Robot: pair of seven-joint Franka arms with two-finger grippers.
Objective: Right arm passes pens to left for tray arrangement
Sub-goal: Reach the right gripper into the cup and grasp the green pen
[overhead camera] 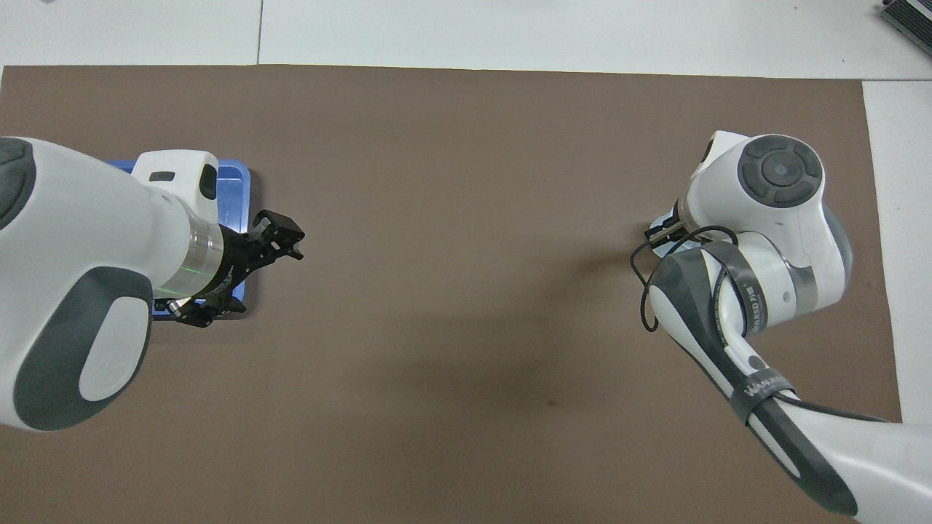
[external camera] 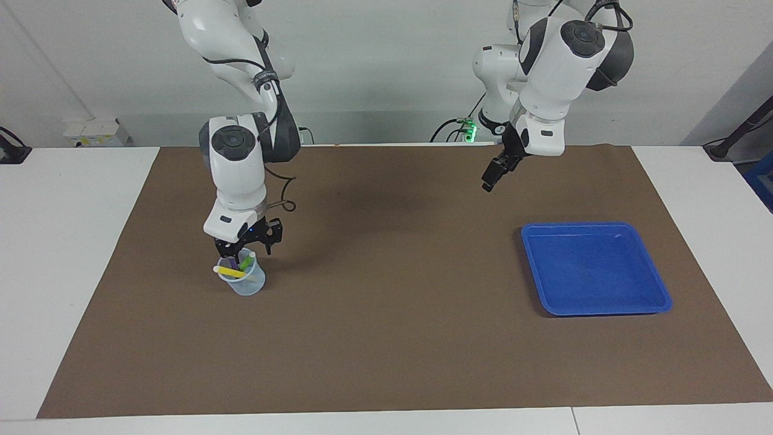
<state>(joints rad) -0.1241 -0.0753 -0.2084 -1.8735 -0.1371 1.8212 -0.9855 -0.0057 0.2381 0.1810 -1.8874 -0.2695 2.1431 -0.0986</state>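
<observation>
Since the pens stand in the cup, the right gripper dips there, its grip unclear; the left gripper waits spread near the tray.

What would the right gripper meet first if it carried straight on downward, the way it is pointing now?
Most likely the purple pen: the right gripper points down into the mouth of the cup, right over the pens' caps. Whether it already touches one is hard to tell.
</observation>
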